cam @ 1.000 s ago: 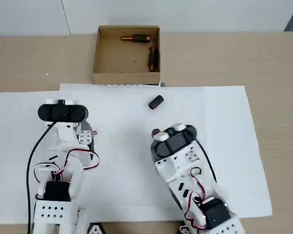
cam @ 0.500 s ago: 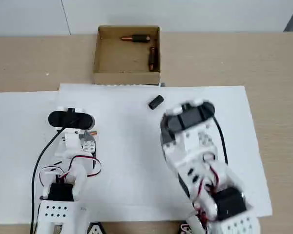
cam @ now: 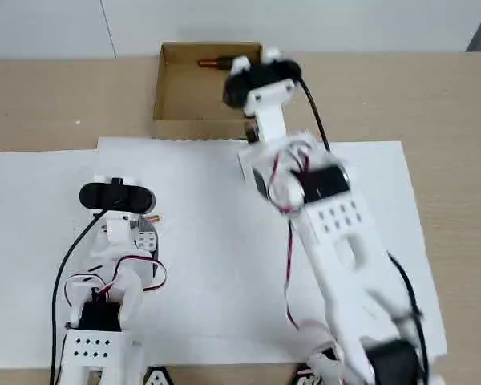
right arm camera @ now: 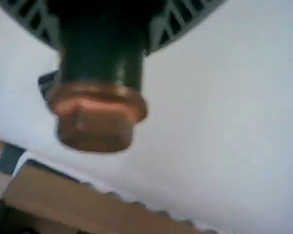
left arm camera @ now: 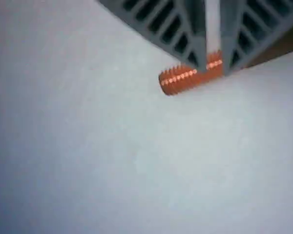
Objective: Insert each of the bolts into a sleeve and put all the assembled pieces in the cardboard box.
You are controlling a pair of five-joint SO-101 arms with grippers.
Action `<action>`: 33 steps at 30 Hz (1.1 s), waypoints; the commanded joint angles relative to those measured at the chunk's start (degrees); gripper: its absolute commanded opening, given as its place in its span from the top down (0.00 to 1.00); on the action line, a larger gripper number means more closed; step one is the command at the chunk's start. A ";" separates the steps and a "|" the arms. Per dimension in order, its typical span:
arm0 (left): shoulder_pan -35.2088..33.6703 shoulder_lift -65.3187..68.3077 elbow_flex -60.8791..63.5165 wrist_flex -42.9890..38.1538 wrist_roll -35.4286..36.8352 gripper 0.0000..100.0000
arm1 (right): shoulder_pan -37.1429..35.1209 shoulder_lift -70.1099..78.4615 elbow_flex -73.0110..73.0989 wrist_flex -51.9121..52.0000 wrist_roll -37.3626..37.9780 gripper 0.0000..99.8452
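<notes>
Since a second ago my right arm (cam: 329, 216) has swung off the middle of the white paper (cam: 208, 265) and stretched out toward the right side of the cardboard box (cam: 156, 88). My left arm (cam: 112, 265) has hardly shifted and sits low on the left of the sheet. The right end effector (right arm camera: 102, 24) is clenched around a black sleeve (right arm camera: 100, 58) with a copper bolt head (right arm camera: 95, 122) poking out of its end. From the wrist camera I see that piece hanging over the paper, close to the box's brown wall. The left end effector (left arm camera: 212, 53) is empty above an orange threaded bolt (left arm camera: 185, 78), and the threaded part sticks out sideways on the paper. Inside the box, one finished piece (cam: 220, 62) lies along the far wall, copper at one end and dark at the other. The box sits on the tan table (cam: 48, 104), right at the paper's far edge, and the paper covers most of the table in front of both arms.
</notes>
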 commanded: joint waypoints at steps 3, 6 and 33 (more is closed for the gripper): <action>-0.26 -0.44 -0.22 0.09 -0.35 0.99 | 0.75 14.02 -13.98 -8.75 7.65 1.00; -0.26 -0.44 -0.22 0.09 -0.26 0.99 | 0.75 21.32 -19.78 -12.35 10.90 1.00; -0.44 -0.44 -0.13 0.35 0.00 0.99 | 0.66 52.79 -39.21 -29.67 31.38 0.84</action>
